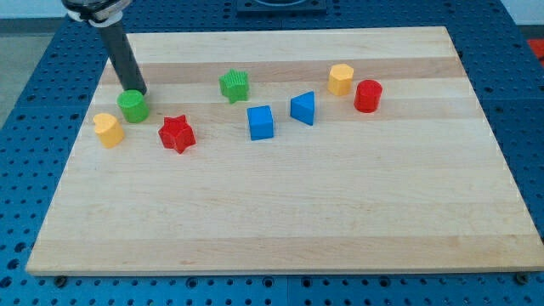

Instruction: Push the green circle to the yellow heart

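Observation:
The green circle point(133, 106) sits near the view's left side of the wooden board point(280, 212). The yellow heart point(108, 130) lies just below and to the left of it, with a small gap between them. My tip point(138, 90) is at the upper right edge of the green circle, touching or almost touching it. The dark rod rises from there toward the view's top left.
A red star point(177, 133) lies right of the yellow heart. A green star point(234, 85), blue cube point(261, 121), blue triangle point(303, 108), yellow hexagon point(341, 79) and red cylinder point(368, 95) spread toward the view's right.

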